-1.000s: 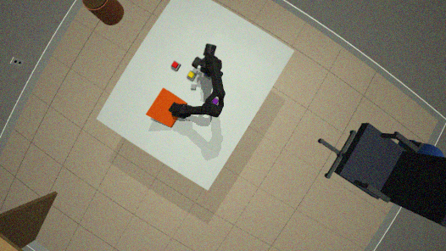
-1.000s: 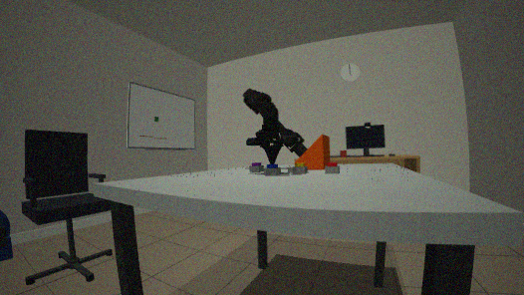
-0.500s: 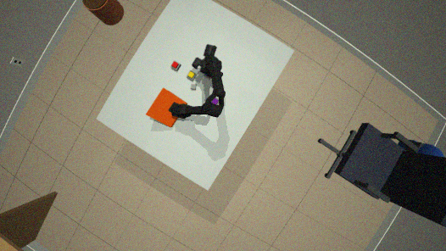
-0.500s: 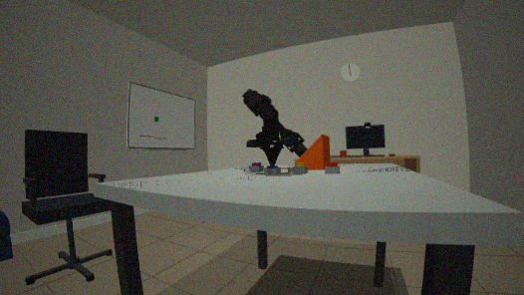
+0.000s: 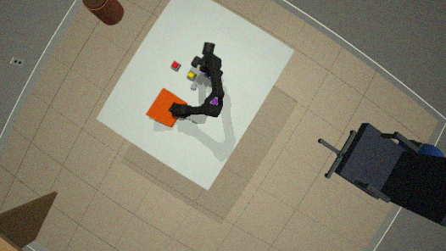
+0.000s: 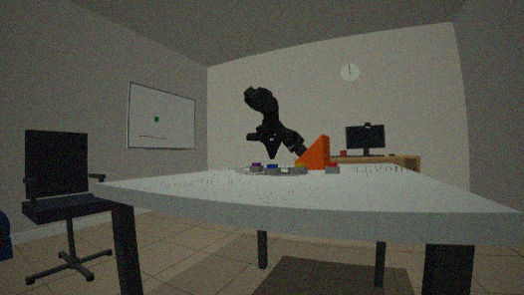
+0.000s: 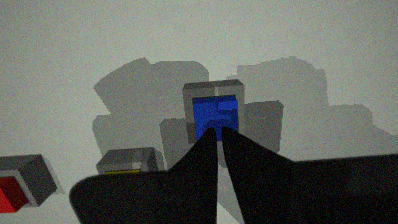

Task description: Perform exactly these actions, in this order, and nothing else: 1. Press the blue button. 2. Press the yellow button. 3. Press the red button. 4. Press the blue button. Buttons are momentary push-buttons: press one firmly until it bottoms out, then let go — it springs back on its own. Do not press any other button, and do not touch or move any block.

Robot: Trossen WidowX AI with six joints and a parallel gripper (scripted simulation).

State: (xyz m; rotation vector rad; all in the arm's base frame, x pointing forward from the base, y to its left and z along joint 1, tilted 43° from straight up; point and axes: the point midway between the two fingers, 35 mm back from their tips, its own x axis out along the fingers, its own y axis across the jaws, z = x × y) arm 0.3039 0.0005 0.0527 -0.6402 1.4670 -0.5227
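Note:
The blue button (image 6: 272, 166) (image 7: 215, 110) sits on a grey base and is mostly hidden under the arm in the top view. My gripper (image 6: 272, 157) (image 7: 218, 133) is shut and empty, its tips pointing down a little above the blue button. In the wrist view the tips overlap the button's near edge. The yellow button (image 5: 192, 75) (image 6: 300, 164) stands beside it; in the wrist view the left finger hides most of it. The red button (image 5: 175, 64) (image 6: 332, 164) (image 7: 11, 194) stands beyond the yellow one, at the wrist view's left edge.
A purple button (image 5: 214, 101) (image 6: 256, 163) is on the other side of the blue one, close by the arm. A large orange wedge (image 5: 162, 103) (image 6: 320, 154) stands by the arm's base. A small grey item (image 5: 193, 86) lies near the yellow button.

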